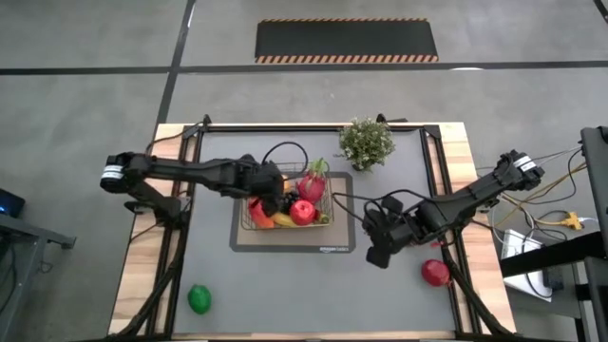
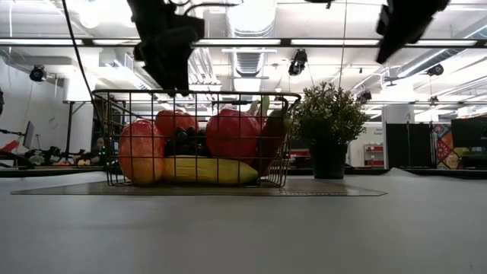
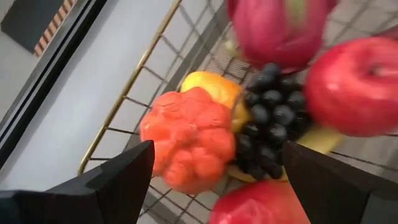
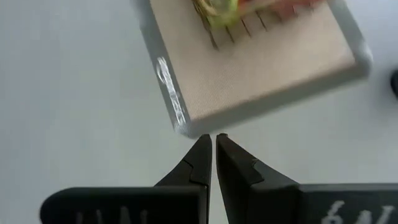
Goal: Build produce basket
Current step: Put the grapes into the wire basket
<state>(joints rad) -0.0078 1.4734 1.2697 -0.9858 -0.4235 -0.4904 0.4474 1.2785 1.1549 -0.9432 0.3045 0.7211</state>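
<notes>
The wire basket stands on a flat mat with white lettering and holds a pink dragon fruit, red apple, banana, red pepper, dark grapes and an orange-yellow fruit. My left gripper hovers open over the basket's left part, above the pepper and grapes. My right gripper is shut, raised above the table just right of the mat's near right corner. A second red apple and a green lime lie on the table.
A potted green plant stands beyond the basket's far right corner. The apple lies near the table's right rail, the lime near the near left corner. Bare grey tabletop stretches between them, in front of the mat.
</notes>
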